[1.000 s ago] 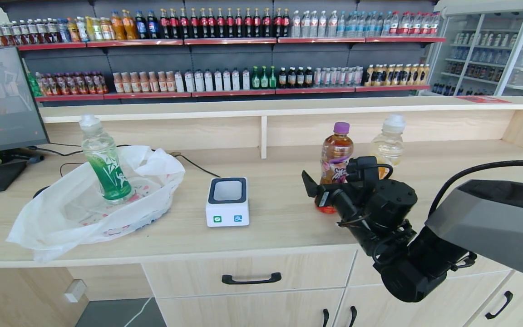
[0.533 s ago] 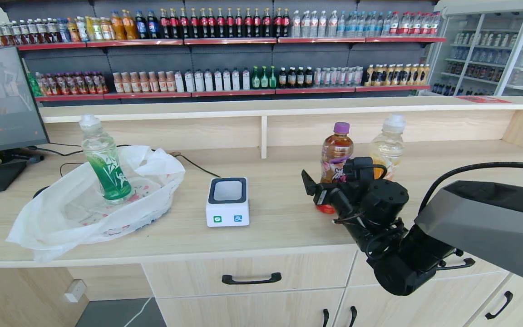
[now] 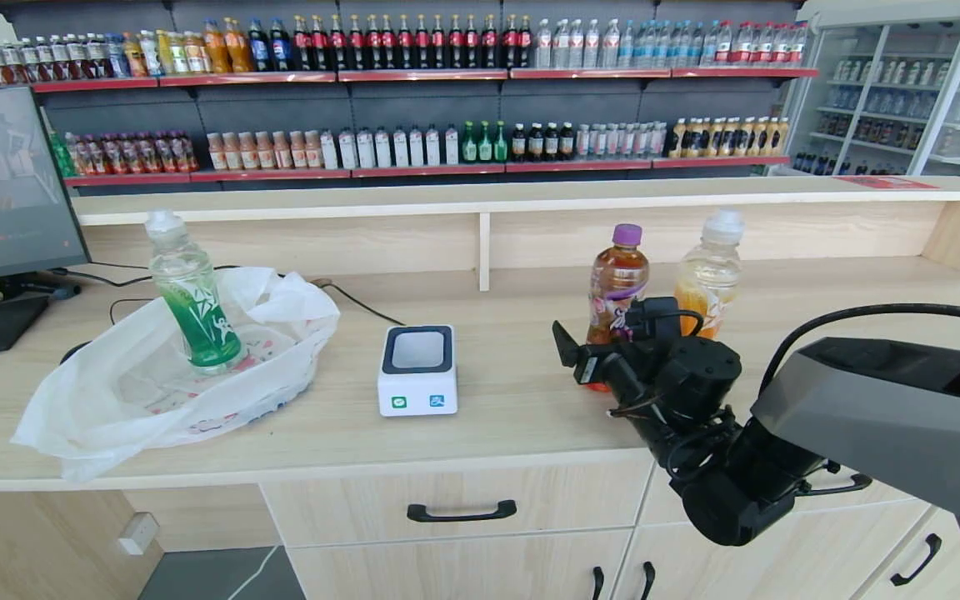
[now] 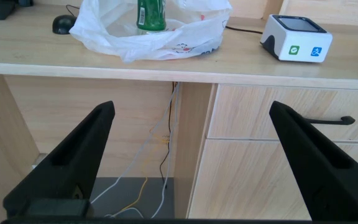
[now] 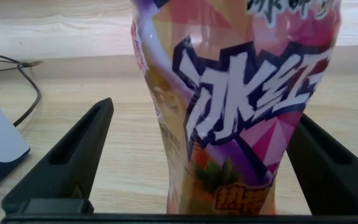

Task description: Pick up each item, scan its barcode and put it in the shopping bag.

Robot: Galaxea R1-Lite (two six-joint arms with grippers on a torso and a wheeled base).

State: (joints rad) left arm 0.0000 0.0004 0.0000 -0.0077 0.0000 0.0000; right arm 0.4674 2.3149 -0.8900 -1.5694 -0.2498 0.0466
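A purple-capped tea bottle with a pink label stands on the counter at the right. My right gripper is open at its lower half. In the right wrist view the bottle stands between the two fingers with gaps on both sides. A white-capped bottle of orange drink stands just behind and to the right. The green bottle stands upright in the white shopping bag at the left. The white scanner sits mid-counter. My left gripper hangs open below the counter edge, holding nothing.
A monitor on a stand occupies the far left, with cables running behind the bag and scanner. A raised shelf ledge closes the back of the counter. Drawers with black handles lie below the front edge.
My right arm has pushed a little farther in toward the purple-capped bottle. The bottles, bag and scanner have stayed put.
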